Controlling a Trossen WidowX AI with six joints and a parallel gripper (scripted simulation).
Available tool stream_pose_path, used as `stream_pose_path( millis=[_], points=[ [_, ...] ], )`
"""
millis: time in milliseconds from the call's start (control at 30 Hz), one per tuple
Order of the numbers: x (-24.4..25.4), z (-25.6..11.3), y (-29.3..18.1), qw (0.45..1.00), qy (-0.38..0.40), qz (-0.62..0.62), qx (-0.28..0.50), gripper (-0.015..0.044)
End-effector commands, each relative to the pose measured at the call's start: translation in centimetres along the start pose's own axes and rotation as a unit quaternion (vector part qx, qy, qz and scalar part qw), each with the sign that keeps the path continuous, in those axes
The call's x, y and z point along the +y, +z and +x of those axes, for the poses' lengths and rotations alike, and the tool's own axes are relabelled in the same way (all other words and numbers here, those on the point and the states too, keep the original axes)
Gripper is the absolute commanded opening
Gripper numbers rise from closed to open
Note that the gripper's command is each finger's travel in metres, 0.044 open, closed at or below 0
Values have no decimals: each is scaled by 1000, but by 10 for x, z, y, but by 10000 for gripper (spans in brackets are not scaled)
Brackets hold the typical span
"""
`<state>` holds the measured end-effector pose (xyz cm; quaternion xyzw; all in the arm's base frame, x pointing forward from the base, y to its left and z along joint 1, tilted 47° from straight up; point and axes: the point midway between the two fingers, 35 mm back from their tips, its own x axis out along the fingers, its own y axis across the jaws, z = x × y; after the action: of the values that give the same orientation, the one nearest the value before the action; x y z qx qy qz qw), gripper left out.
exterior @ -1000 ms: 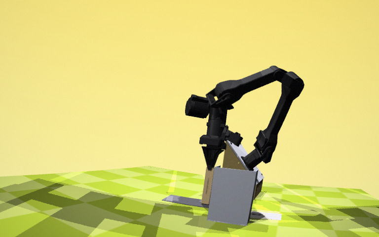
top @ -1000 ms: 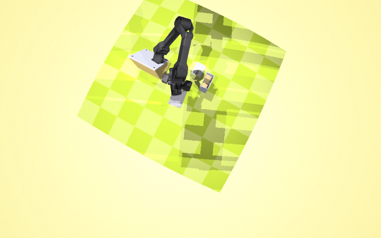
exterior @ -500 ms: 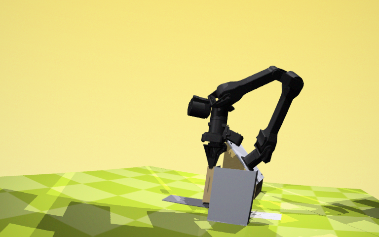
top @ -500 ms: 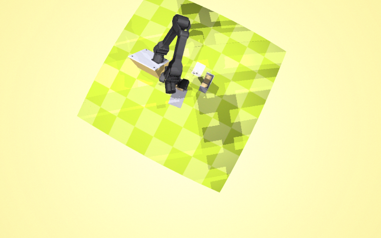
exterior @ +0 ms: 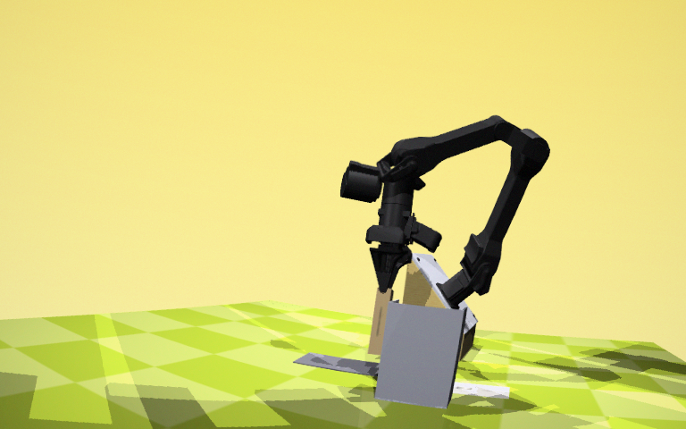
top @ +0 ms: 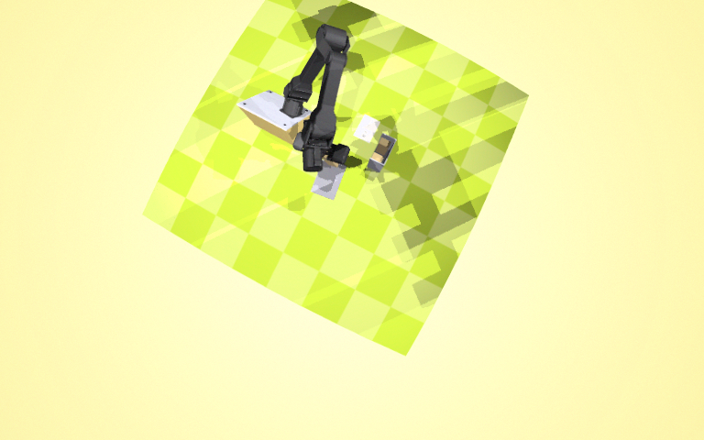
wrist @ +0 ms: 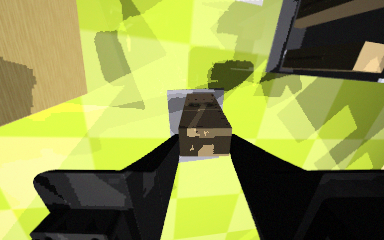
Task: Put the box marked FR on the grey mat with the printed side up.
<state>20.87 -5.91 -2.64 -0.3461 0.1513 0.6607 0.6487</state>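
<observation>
In the pincer: a brown box (top: 331, 161) (exterior: 379, 323) (wrist: 205, 117) is held between the two black fingers of the pincer (top: 330, 155) (exterior: 383, 289) (wrist: 204, 139), which are closed on its upper end.
Held box: it is hung lengthwise below the fingertips, nearly upright with a slight lean. A narrow dark mark is seen on one side in the exterior view. No reach code can be read, so whether this is the FR box cannot be told.
Grey mat: the mat (top: 326, 183) (exterior: 333, 363) (wrist: 174, 115) is laid flat, and is partly hidden by the box in the wrist view. Whether its surface is touched by the lower end of the box cannot be told.
Bin: the open grey bin (top: 374, 166) (exterior: 420, 354) (wrist: 275, 45) is stood near the mat, apart from it in the top view.
Inside the bin: brown boxes (top: 384, 142) (wrist: 369, 56) are partly seen; their codes cannot be read.
White card: a pale card (top: 367, 128) (exterior: 481, 390) is laid flat beside the bin.
Arm: the black arm (top: 327, 93) (exterior: 511, 197) is mounted on a wedge-shaped stand (top: 259, 106) (exterior: 430, 270) (wrist: 40, 40) with a white sloping top and wooden sides.
Ground: a green checkered surface (top: 311, 238) (exterior: 202, 349) (wrist: 197, 220) is crossed by shadows.
</observation>
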Motion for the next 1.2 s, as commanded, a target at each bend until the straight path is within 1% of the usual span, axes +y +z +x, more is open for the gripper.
stream_pose_path(
  millis=[0,167,300,1167],
  points=[
    [-1,-8,0,1000,1,-3,2,152],
    [-2,-15,0,1000,1,-3,2,152],
    [-3,-12,1,1000,0,0,1,152],
    [-46,-10,26,1000,3,17,17,152]
  ],
)
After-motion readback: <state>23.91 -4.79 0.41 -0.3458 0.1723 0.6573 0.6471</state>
